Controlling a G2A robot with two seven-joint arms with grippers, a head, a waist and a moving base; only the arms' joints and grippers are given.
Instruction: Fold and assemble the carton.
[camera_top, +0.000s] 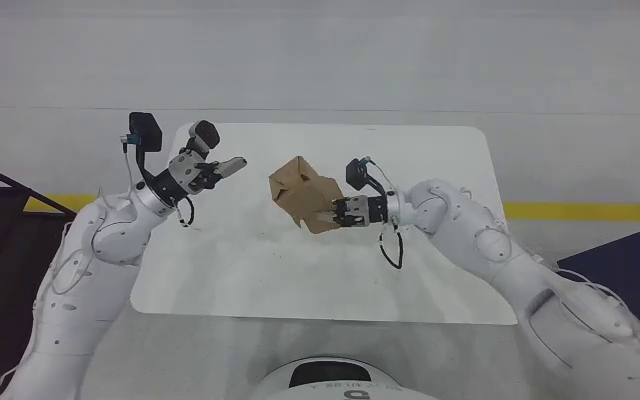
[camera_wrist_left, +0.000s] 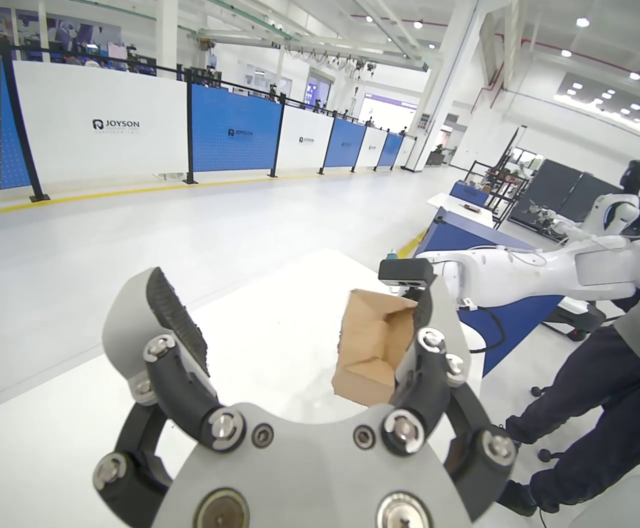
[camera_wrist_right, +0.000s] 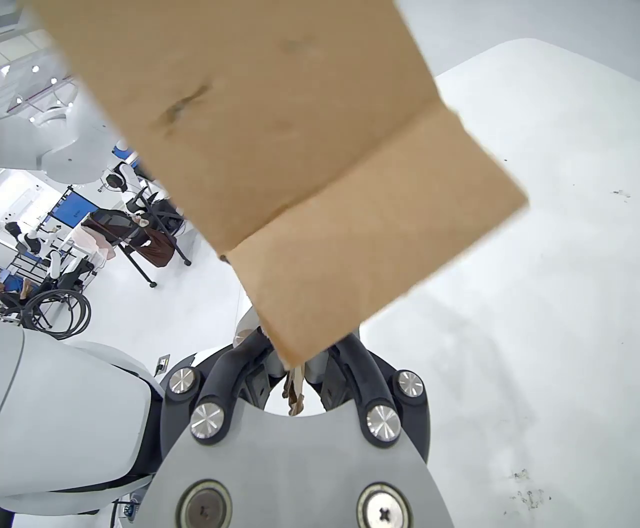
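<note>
White bench (camera_top: 420, 160) in the middle of a big bright hall, pale glossy floor all round it. A yellow line (camera_top: 570, 211) runs along the floor past the bench's far side. Blue and white fence panels (camera_wrist_left: 230, 130) stand along the far wall.

Left arm now: it's bent at the elbow and reaches in over the left end of the bench. The left fingers (camera_wrist_left: 180, 320) are spread wide with nothing between them, pointing across at the carton (camera_top: 300, 188) but well apart from it.

The right arm comes in from the other side, forearm stretched low over the bench towards the centre. The right fingers (camera_top: 340, 212) are clamped tight on a flap at the carton's near right corner. Up close you can see the flap's edge pinched right between them (camera_wrist_right: 314, 371).

The carton (camera_wrist_right: 300, 150) is plain brown card, tilted, over the middle of the bench (camera_wrist_right: 525, 250). I can't tell whether its far corner touches the top. It's already boxed up in part. The side facing the left arm shows flaps folded inward to make a hollow (camera_wrist_left: 372, 345). Whether anything sits inside, I can't tell.
</note>
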